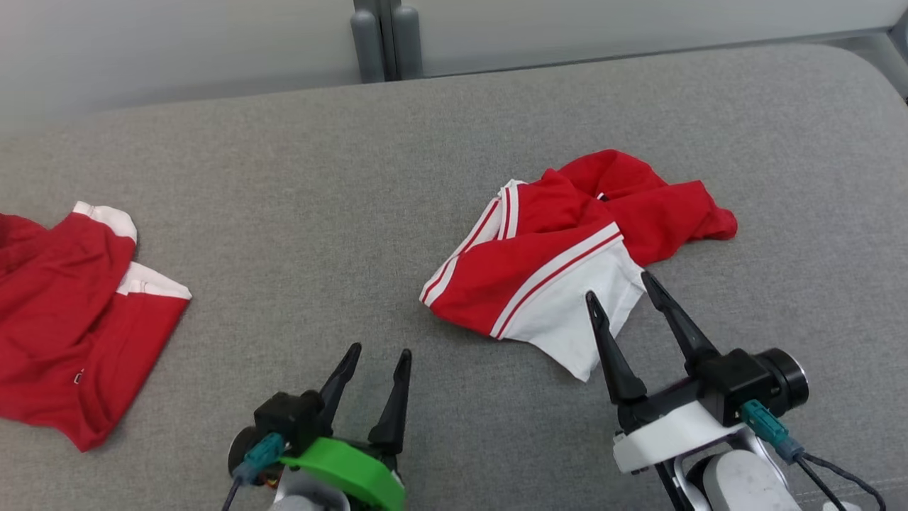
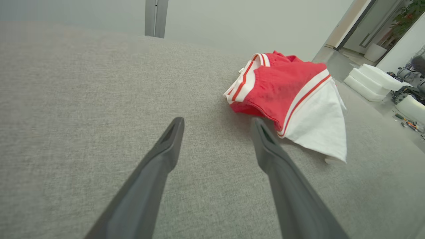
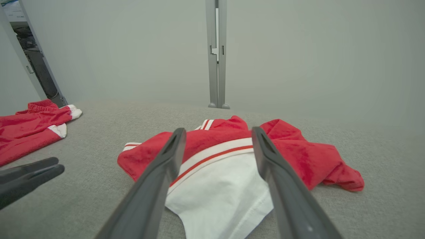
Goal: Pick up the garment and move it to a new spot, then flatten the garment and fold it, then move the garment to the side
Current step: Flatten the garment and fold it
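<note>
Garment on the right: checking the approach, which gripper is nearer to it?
Right. The right gripper is over the garment, at its white corner; the left gripper is apart, to its left.

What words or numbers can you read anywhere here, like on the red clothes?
No text here can be read.
Small label on the red garment at the left: too small to read.
White tag at the edge of the crumpled red and white garment: too small to read.
Pale sheet in the far corner of the right wrist view: blurred.

Even, diffuse bright light; soft faint shadows; wrist views wide-angle distorted, near fingers blurred.
</note>
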